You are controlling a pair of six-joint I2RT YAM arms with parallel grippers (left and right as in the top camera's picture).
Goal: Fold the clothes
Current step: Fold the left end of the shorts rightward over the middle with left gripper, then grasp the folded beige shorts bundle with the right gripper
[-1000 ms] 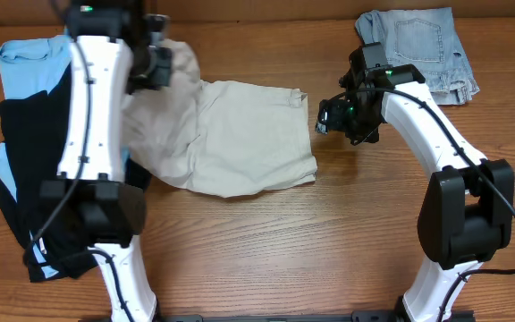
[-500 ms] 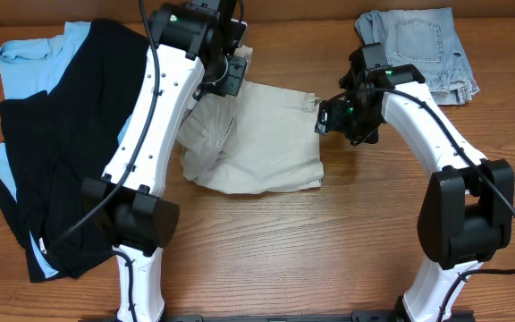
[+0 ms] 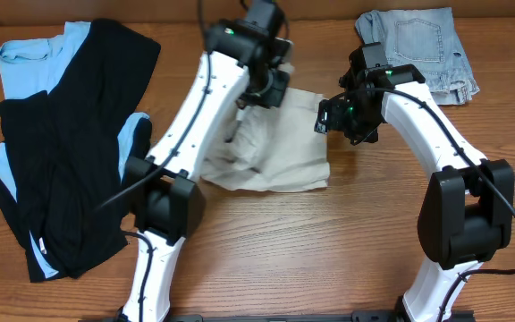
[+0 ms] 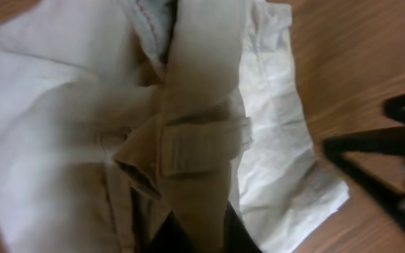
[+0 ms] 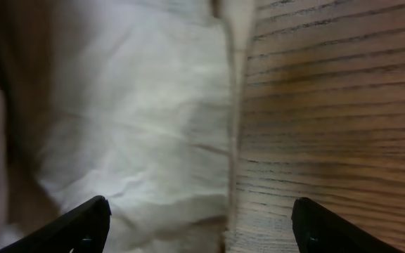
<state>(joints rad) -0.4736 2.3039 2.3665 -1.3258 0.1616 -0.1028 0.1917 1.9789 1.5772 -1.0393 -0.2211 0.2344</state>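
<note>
The light-beige khaki shorts (image 3: pixel 275 152) lie folded over in the table's middle. My left gripper (image 3: pixel 271 85) is shut on their fabric and holds a fold over the shorts' right part; the left wrist view shows the waistband and a belt loop (image 4: pixel 202 144) pinched between the fingers. My right gripper (image 3: pixel 327 116) is open and empty at the shorts' right edge (image 5: pixel 227 112), hovering over cloth and wood. Black trousers (image 3: pixel 70 152) lie on a light-blue shirt (image 3: pixel 29 63) at the left. Faded denim shorts (image 3: pixel 423 49) lie at the back right.
The wooden table (image 3: pixel 329 250) shows bare wood in front of the shorts and between the arms' bases. The right arm's gripper shows as a dark shape (image 4: pixel 392 161) at the right of the left wrist view.
My left gripper has carried the khaki fabric from the far left to the right across the shorts, folding them over. The black trousers are now uncovered. The right arm has not moved.
</note>
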